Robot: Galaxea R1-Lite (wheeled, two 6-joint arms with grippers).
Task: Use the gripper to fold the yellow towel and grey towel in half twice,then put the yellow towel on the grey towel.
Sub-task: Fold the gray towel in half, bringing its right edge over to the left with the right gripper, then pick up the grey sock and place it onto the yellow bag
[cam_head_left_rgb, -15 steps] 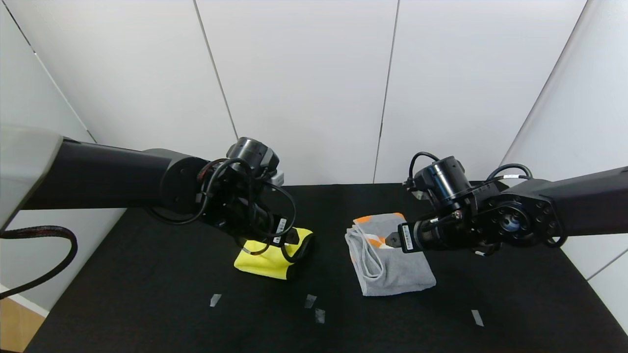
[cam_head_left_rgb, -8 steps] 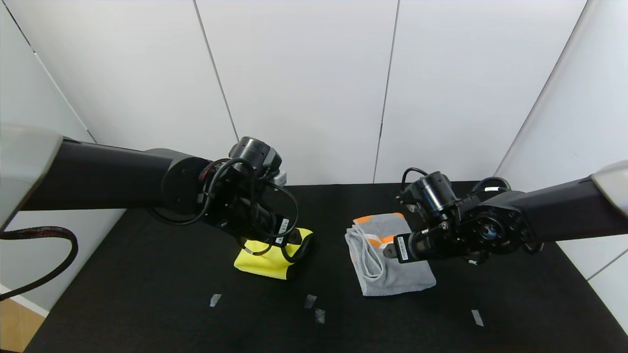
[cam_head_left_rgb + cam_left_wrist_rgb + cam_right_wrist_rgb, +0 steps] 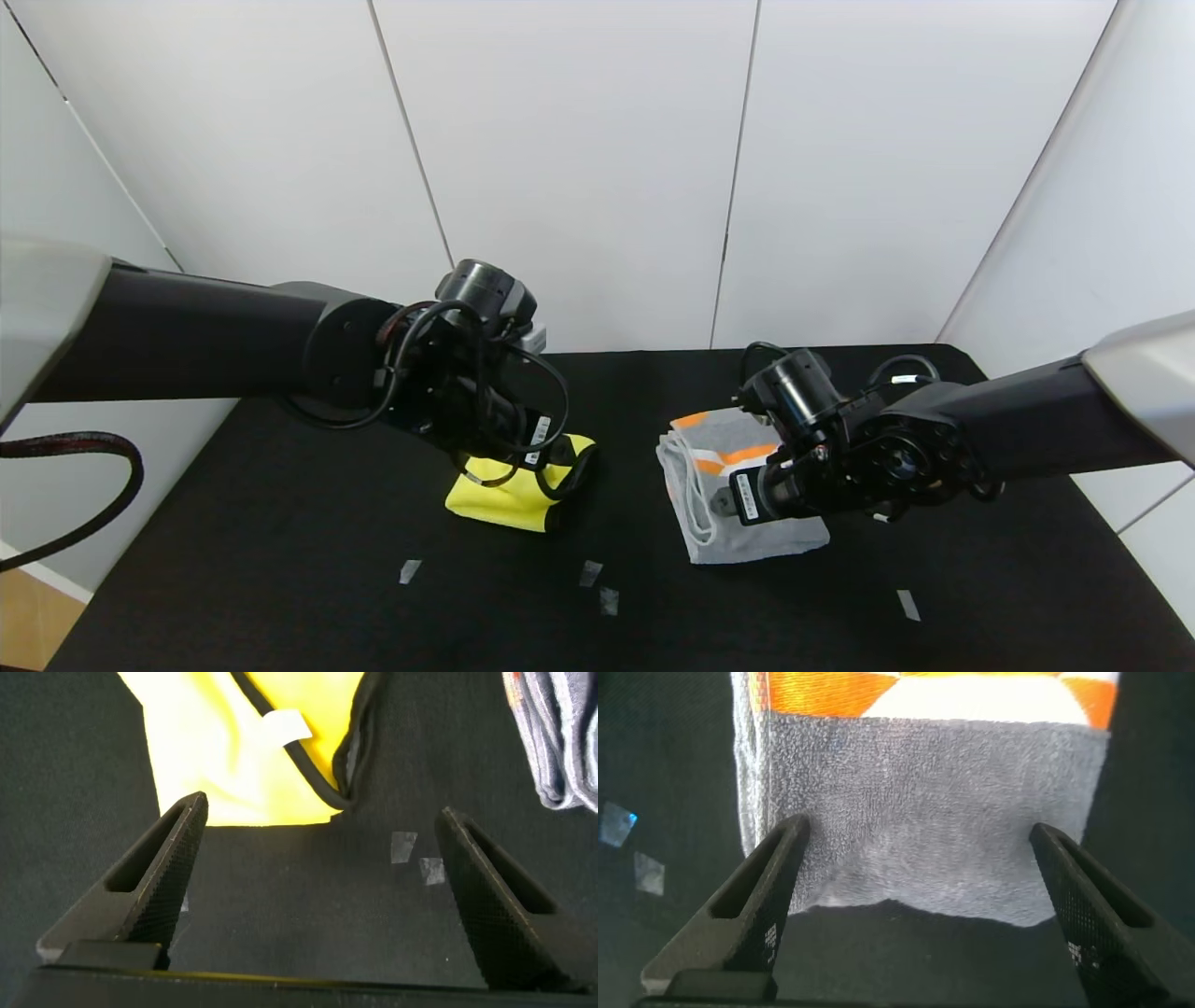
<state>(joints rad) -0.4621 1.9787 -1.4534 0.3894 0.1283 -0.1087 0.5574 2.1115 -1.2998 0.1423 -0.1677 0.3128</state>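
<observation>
Two folded towels lie apart on the black table [image 3: 280,560] in the head view: the yellow towel [image 3: 509,499] on the left, the grey towel [image 3: 738,532] on the right. The left gripper [image 3: 560,462] hangs over the yellow one and the right gripper [image 3: 724,499] over the grey one.

Left wrist view: jaws spread wide, yellow towel [image 3: 234,747] just past the fingertips.

Right wrist view: jaws spread wide over the grey towel [image 3: 924,821].

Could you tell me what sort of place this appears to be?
Probably a robot test cell or lab bench rather than a home: plain white wall panels enclose a black cloth-covered table bearing small tape markers, with only a yellow towel and a grey towel laid out.
</observation>
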